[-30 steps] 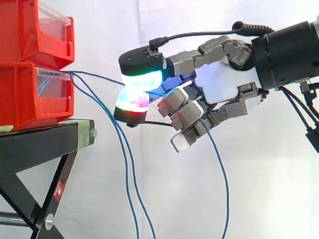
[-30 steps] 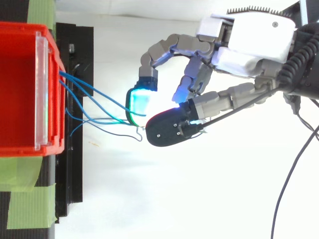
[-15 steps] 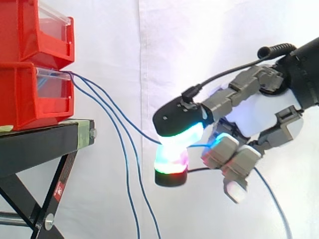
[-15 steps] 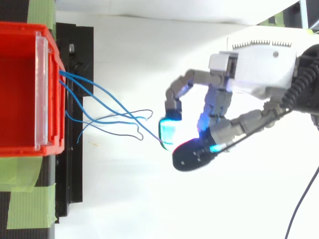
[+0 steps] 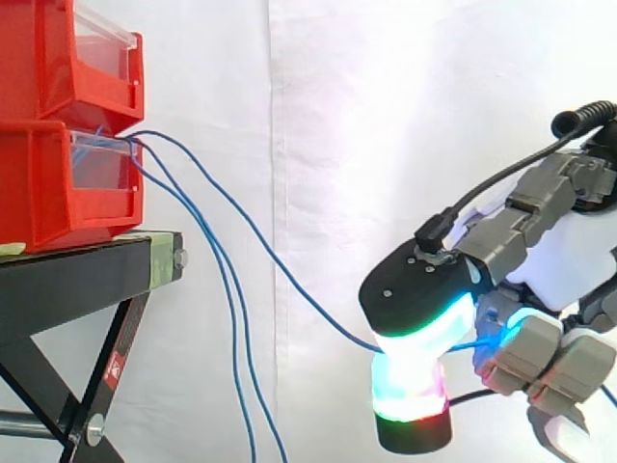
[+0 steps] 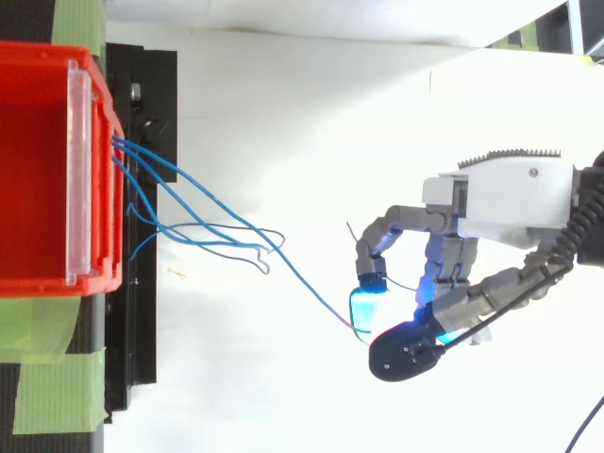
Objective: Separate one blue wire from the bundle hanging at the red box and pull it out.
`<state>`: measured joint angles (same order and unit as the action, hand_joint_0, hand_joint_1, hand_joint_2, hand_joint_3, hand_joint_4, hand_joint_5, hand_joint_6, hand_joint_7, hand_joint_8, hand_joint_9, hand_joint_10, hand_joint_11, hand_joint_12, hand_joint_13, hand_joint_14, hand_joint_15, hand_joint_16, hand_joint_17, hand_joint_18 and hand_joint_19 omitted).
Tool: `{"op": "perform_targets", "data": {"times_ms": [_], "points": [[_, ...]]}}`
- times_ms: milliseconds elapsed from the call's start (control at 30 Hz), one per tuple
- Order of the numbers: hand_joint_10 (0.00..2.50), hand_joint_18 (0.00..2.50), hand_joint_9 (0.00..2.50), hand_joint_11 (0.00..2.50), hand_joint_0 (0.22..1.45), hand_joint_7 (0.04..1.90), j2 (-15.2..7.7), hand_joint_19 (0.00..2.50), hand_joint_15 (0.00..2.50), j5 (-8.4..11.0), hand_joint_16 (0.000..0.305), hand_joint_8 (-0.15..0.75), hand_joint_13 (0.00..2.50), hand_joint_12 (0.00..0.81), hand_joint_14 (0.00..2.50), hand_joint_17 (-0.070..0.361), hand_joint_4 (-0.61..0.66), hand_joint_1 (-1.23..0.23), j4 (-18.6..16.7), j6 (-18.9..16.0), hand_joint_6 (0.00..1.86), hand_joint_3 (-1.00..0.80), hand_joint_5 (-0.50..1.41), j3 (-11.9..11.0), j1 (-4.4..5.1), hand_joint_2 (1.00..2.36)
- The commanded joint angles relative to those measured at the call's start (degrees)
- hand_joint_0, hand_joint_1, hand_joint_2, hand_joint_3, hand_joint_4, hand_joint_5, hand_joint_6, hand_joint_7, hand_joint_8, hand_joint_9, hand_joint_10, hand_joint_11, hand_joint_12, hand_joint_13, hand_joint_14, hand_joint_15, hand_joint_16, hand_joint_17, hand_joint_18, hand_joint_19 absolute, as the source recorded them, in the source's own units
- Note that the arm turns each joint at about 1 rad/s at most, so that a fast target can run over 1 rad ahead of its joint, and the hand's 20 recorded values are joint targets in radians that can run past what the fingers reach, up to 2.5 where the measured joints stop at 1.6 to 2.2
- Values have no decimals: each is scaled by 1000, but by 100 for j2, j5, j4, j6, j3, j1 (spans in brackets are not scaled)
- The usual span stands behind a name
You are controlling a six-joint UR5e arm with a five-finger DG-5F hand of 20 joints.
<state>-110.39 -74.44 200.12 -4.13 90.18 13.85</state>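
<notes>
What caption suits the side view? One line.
Hand pinching one blue wire led out from the red box, other wires hanging down.

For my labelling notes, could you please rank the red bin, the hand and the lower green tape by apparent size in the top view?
1. red bin
2. hand, nearly as large; possibly nearer the camera, so these two are unsure
3. green tape, clearly smallest
</notes>
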Motion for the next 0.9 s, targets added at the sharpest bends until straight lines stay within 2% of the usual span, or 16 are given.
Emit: {"op": "perform_targets", "data": {"times_ms": [0,133,333,500,867], "points": [[9,1003,1418,1420,641,1079,0,607,1271,-9,65,418,1419,473,19,147,22,-760,10,-9,913,-3,-161,0,22,1001],[10,1003,1418,1422,641,1074,0,604,1271,-18,65,418,1420,471,19,147,20,-759,-157,0,913,-4,-161,0,22,1002],[9,1003,1417,1417,641,1083,0,601,1263,-18,66,419,1420,476,18,148,22,-759,-1194,9,913,-4,-161,0,22,1002],[9,1004,1419,1422,641,1084,0,604,1259,-9,65,419,1422,473,19,147,23,-759,-1897,18,913,-4,-161,0,22,1002],[10,1003,1419,1424,641,1085,0,602,1260,-18,66,420,1418,473,20,147,23,-760,-1950,88,913,-3,-161,0,22,1001]]}}
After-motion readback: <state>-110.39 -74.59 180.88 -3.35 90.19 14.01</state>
